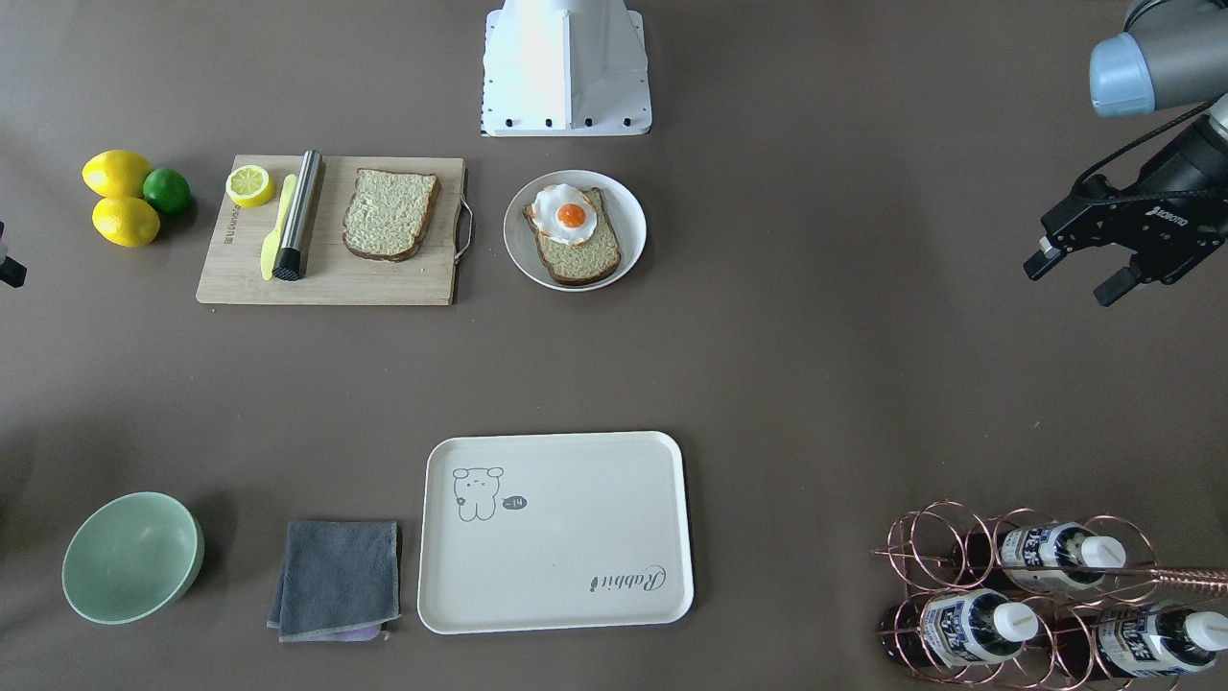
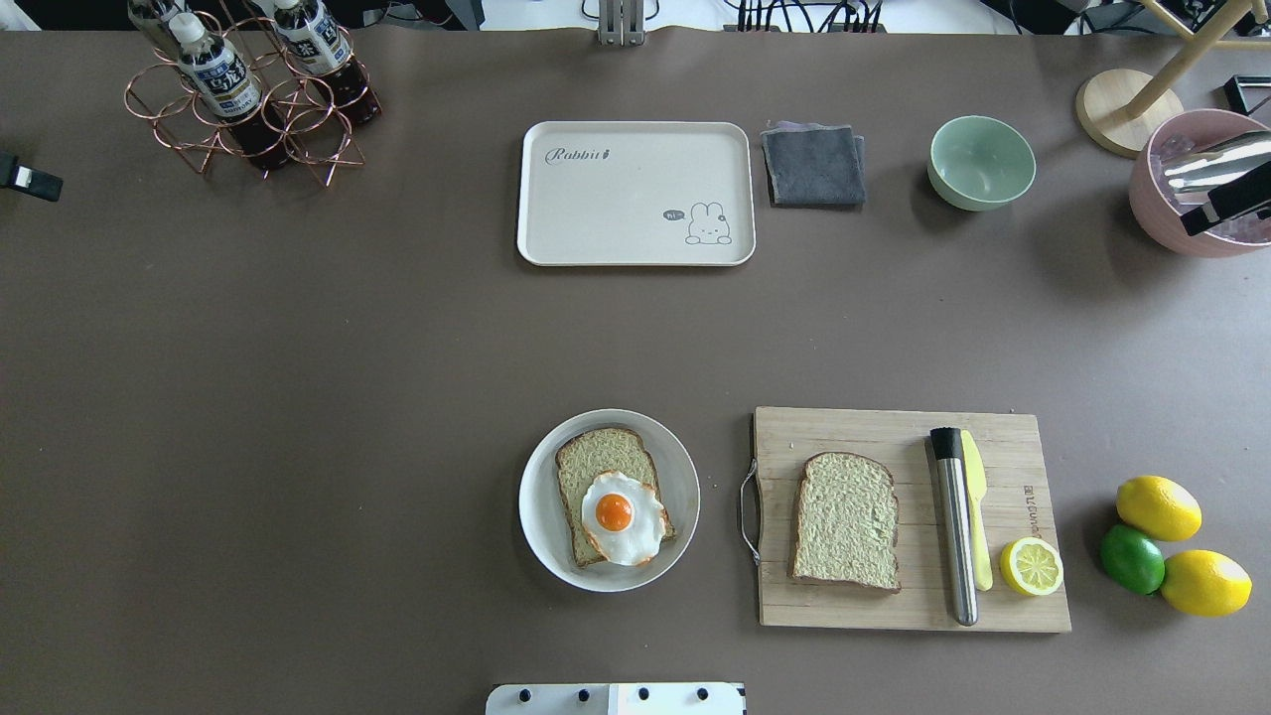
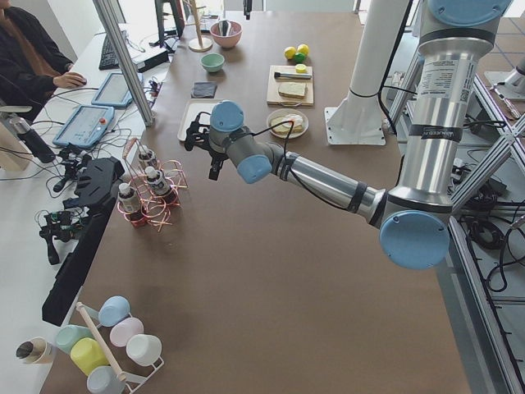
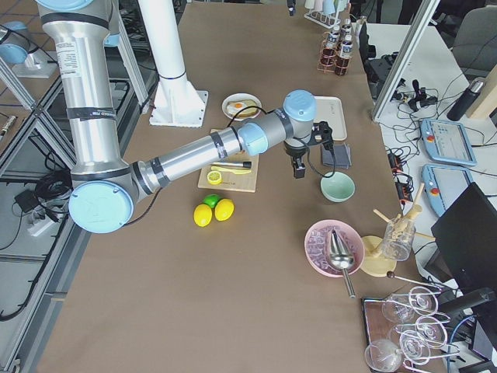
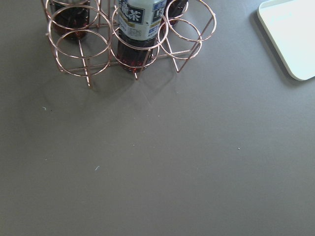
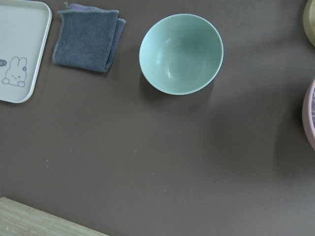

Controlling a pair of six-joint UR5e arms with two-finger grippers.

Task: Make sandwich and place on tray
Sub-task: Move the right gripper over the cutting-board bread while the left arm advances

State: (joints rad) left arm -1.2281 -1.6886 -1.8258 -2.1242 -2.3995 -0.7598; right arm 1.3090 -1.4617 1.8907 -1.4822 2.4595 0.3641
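Left hand (image 1: 1074,275) hangs spread above the counter (image 2: 298,397) near the bottle rack (image 2: 248,99) at far left, right hand (image 2: 1226,206) at far right, also spread; egg-topped slice (image 2: 596,467) on the white plate (image 2: 536,516) near centre, second slice (image 2: 847,521) on the cutting board (image 2: 894,606) to its right, tray (image 2: 635,199) far centre.

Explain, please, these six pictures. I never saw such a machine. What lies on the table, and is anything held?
This is a robot with two arms at a brown table. Four cameras stand around it: one across the table, one behind and above, one at each table end. Two more sit on the wrists and look down. On a round plate lies a bread slice with a fried egg on it; a second slice lies on the wooden board. The cream tray holds nothing. The left gripper is open and holds nothing; the right gripper is open and empty too.
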